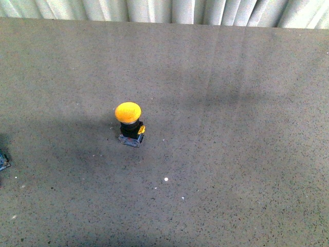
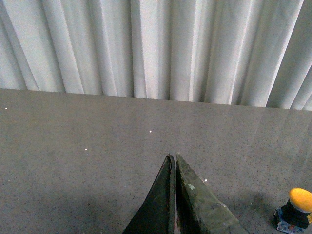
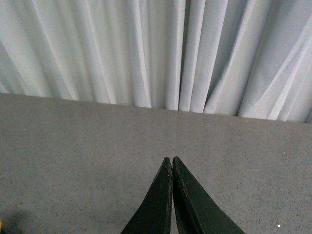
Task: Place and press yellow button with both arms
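Note:
The yellow button [image 1: 129,123] stands upright near the middle of the grey table, domed yellow cap on a black body with a clear base and a yellow side tab. Neither arm shows in the front view beyond a small dark piece [image 1: 3,160] at the left edge. In the left wrist view my left gripper [image 2: 173,157] is shut with nothing in it, and the yellow button [image 2: 297,207] sits off to one side, apart from the fingers. My right gripper [image 3: 171,159] is shut and empty over bare table; the button's edge shows at the bottom left corner there.
The grey speckled table [image 1: 231,154] runs back to a white pleated curtain [image 1: 164,10] along its far edge. A few white specks [image 1: 166,179] lie in front of the button.

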`<state>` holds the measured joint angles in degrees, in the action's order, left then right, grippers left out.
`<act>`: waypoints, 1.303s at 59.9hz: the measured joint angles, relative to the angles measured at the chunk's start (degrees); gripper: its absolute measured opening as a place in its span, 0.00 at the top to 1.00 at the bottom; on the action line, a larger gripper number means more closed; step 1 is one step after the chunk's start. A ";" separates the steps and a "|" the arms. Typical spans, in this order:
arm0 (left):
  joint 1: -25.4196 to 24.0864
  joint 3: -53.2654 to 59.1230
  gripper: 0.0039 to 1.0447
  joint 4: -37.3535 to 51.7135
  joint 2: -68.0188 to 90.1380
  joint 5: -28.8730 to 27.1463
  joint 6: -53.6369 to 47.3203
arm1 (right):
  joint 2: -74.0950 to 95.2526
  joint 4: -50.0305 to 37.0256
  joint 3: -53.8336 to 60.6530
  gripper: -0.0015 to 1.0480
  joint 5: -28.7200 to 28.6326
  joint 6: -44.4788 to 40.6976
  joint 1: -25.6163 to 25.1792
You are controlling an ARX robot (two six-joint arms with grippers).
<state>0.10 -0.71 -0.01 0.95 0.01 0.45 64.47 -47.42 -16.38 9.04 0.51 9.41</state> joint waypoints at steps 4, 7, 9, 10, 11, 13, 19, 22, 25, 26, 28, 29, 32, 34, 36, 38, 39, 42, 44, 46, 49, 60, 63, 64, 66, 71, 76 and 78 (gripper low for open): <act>-0.02 0.00 0.99 0.00 0.00 0.00 0.00 | -2.49 0.04 2.25 0.99 -1.07 -0.09 -0.98; -0.02 0.00 0.99 0.00 0.00 0.00 0.00 | -4.79 0.39 4.17 0.99 -1.70 -0.15 -1.86; -0.02 0.00 0.99 0.00 0.00 0.00 0.00 | -6.45 0.92 5.35 0.99 -2.25 -0.15 -2.51; -0.02 0.00 0.99 -0.02 0.00 0.00 0.00 | -6.78 1.03 5.57 0.99 -2.34 -0.15 -2.62; 0.00 0.00 0.99 -0.02 0.00 0.00 0.02 | -7.48 1.27 6.05 0.99 -2.60 -0.15 -2.84; -0.02 0.00 0.99 0.00 0.00 0.00 0.02 | -8.52 1.68 6.73 0.99 -2.95 -0.15 -3.17; -0.02 0.00 0.99 0.00 0.00 0.00 0.00 | -12.41 3.50 8.94 0.99 -4.11 -0.15 -4.20; -0.02 0.00 0.99 0.00 0.00 0.00 0.02 | -14.23 4.46 9.79 0.99 -5.03 -0.17 -4.96; -0.02 0.00 0.99 0.00 0.00 0.02 0.00 | -16.13 5.60 10.60 0.99 -8.28 -0.17 -7.21; 0.00 0.00 0.99 0.00 0.00 0.02 0.00 | -16.85 6.05 10.88 0.99 -8.59 -0.17 -7.80; -0.02 0.00 0.99 0.00 0.00 0.00 0.00 | -18.67 7.17 11.56 0.99 -8.61 -0.17 -8.92; -0.02 0.00 0.99 0.00 0.00 0.00 0.00 | -19.71 7.87 11.96 0.99 -8.63 -0.17 -9.16; -0.02 0.00 0.99 0.00 0.00 0.02 0.00 | -21.84 9.33 12.57 0.99 -8.92 -0.17 -9.18; -0.02 0.00 0.99 0.00 0.00 0.00 0.00 | -22.86 10.08 12.85 0.99 -8.98 -0.17 -9.18; -0.02 0.00 0.99 0.00 0.00 0.02 0.00 | -23.85 10.71 13.18 0.99 -8.96 -0.17 -9.20; -0.02 0.00 0.99 0.00 0.00 0.00 0.02 | -24.04 9.09 14.27 0.99 -8.92 -0.17 -9.20; -0.02 0.00 0.99 0.00 0.00 0.00 0.02 | -24.15 8.74 14.51 0.99 -8.92 -0.20 -9.20; -0.02 0.00 0.99 0.00 0.00 0.00 0.02 | -24.96 9.11 15.28 0.99 -8.98 -0.17 -9.27; -0.02 0.00 0.99 -0.02 0.00 0.00 0.00 | -29.62 13.35 15.32 0.99 -9.05 -0.20 -9.29; 0.00 0.00 0.99 0.00 0.00 0.00 0.00 | -30.77 14.45 15.32 0.99 -9.03 -0.22 -9.29; -0.02 0.00 0.99 0.00 0.00 0.00 0.00 | -33.38 16.83 15.34 0.99 -9.03 -0.20 -9.29; -0.02 0.00 0.99 0.00 0.00 0.00 0.00 | -39.54 22.69 15.34 0.99 -9.03 -0.20 -9.29; -0.02 0.00 0.99 0.00 0.00 0.00 0.00 | -41.29 24.28 15.34 0.99 -9.03 -0.20 -9.29; -0.02 0.00 0.99 0.00 0.00 0.00 0.02 | -42.05 25.09 15.34 0.99 -9.03 -0.20 -9.29; -0.02 0.00 0.99 0.00 0.00 0.00 0.00 | -43.32 26.34 15.34 0.99 -9.03 -0.22 -9.29; -0.02 0.00 0.99 -0.02 0.00 0.00 0.00 | -45.55 28.39 15.34 0.99 -9.03 -0.22 -9.31; -0.02 0.00 0.99 -0.02 0.00 0.00 0.00 | -47.25 30.14 15.34 0.99 -9.03 -0.20 -9.31; -0.02 0.00 0.99 -0.02 0.00 0.00 0.00 | -47.87 30.75 15.34 0.99 -9.03 -0.20 -9.31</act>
<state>0.08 -0.71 -0.03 0.95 0.01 0.45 16.60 -16.67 -1.04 0.01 0.32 0.10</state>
